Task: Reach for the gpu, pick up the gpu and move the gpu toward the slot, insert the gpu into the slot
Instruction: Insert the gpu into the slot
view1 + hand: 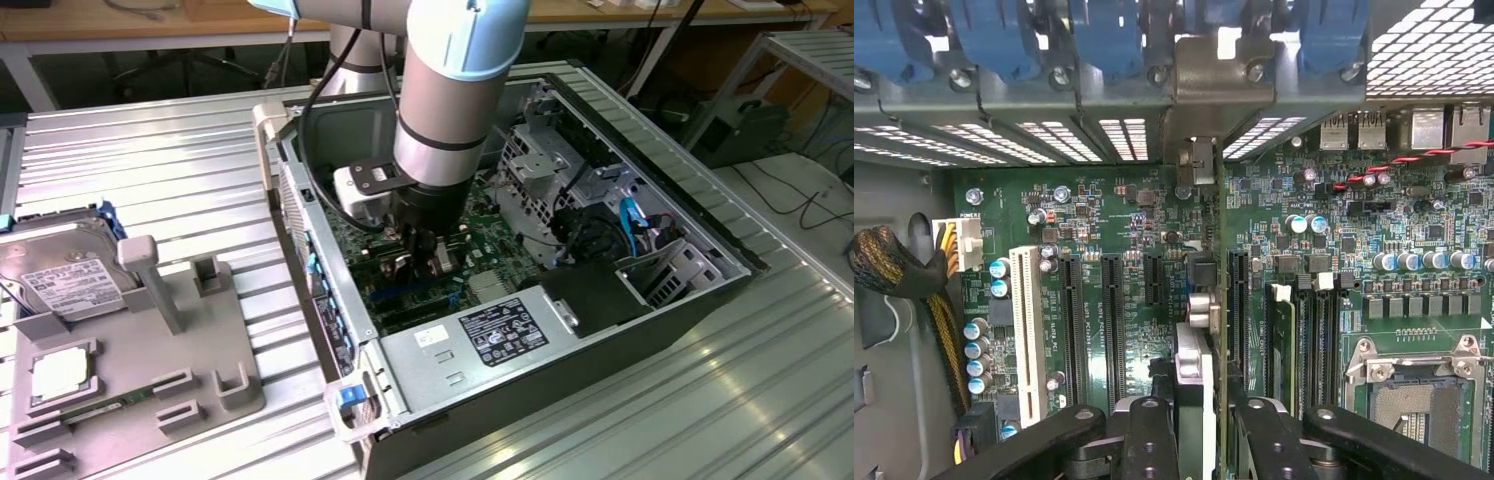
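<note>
My gripper (1204, 440) is shut on the gpu (1194, 375), one black finger (1149, 440) on each side. The card stands on edge over the green motherboard (1124, 215). Its metal bracket end (1199, 60) reaches the case's rear wall among the blue slot clips. A long black slot (1237, 300) runs right alongside the card's edge. I cannot tell whether the card's edge sits in it. In the exterior view the gripper (424, 265) is deep inside the open computer case (694, 215), low over the board.
More black slots (1072, 320) and a white one (1024, 330) lie beside the card, with the CPU socket (1414, 400) on its other side. The power supply (494, 330) fills the case's near end. A hard drive (60, 270) and grey fixture (174, 350) sit at the exterior view's left.
</note>
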You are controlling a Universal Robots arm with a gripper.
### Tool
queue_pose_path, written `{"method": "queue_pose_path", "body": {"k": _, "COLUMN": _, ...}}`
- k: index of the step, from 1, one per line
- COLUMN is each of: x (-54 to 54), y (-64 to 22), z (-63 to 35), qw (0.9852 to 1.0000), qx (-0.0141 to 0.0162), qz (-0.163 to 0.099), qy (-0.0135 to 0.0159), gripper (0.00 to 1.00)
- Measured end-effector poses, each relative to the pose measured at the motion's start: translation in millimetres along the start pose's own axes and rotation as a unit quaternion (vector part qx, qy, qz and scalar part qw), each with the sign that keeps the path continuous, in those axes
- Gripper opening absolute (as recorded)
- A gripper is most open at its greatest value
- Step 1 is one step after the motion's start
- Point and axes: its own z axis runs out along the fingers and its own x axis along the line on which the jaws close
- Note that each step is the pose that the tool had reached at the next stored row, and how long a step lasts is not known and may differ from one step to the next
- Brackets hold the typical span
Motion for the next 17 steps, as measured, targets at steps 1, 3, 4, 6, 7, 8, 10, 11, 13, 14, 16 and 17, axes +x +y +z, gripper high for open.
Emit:
{"method": "queue_pose_path", "body": {"k": 1, "x": 0.0, "y": 0.0, "z": 0.0, "qw": 1.0000, "qx": 0.0000, "qz": 0.000, "qy": 0.0000, "gripper": 0.28}}
{"method": "queue_pose_path", "body": {"k": 3, "x": 0.0, "y": 0.0, "z": 0.0, "qw": 1.0000, "qx": 0.0000, "qz": 0.000, "qy": 0.0000, "gripper": 0.28}}
{"method": "queue_pose_path", "body": {"k": 4, "x": 0.0, "y": 0.0, "z": 0.0, "qw": 1.0000, "qx": 0.0000, "qz": 0.000, "qy": 0.0000, "gripper": 0.28}}
{"method": "queue_pose_path", "body": {"k": 6, "x": 0.0, "y": 0.2, "z": 0.0, "qw": 1.0000, "qx": 0.0000, "qz": 0.000, "qy": 0.0000, "gripper": 0.28}}
{"method": "queue_pose_path", "body": {"k": 7, "x": 0.0, "y": 0.3, "z": -0.1, "qw": 1.0000, "qx": 0.0000, "qz": 0.000, "qy": 0.0001, "gripper": 0.28}}
{"method": "queue_pose_path", "body": {"k": 8, "x": 0.0, "y": 0.5, "z": 0.0, "qw": 1.0000, "qx": 0.0000, "qz": -0.001, "qy": 0.0000, "gripper": 0.28}}
{"method": "queue_pose_path", "body": {"k": 10, "x": 0.0, "y": 1.2, "z": 0.0, "qw": 1.0000, "qx": 0.0000, "qz": -0.001, "qy": 0.0000, "gripper": 0.28}}
{"method": "queue_pose_path", "body": {"k": 11, "x": 0.0, "y": 1.2, "z": 0.0, "qw": 1.0000, "qx": 0.0000, "qz": -0.001, "qy": 0.0000, "gripper": 0.28}}
{"method": "queue_pose_path", "body": {"k": 13, "x": 0.0, "y": 1.2, "z": 0.0, "qw": 1.0000, "qx": 0.0000, "qz": -0.001, "qy": 0.0000, "gripper": 0.28}}
{"method": "queue_pose_path", "body": {"k": 14, "x": 0.0, "y": 1.3, "z": 0.0, "qw": 1.0000, "qx": 0.0000, "qz": -0.001, "qy": 0.0000, "gripper": 0.28}}
{"method": "queue_pose_path", "body": {"k": 16, "x": 0.0, "y": 1.6, "z": 0.0, "qw": 1.0000, "qx": 0.0000, "qz": -0.001, "qy": 0.0000, "gripper": 0.28}}
{"method": "queue_pose_path", "body": {"k": 17, "x": 0.0, "y": 1.7, "z": 0.0, "qw": 1.0000, "qx": 0.0000, "qz": -0.001, "qy": 0.0000, "gripper": 0.28}}
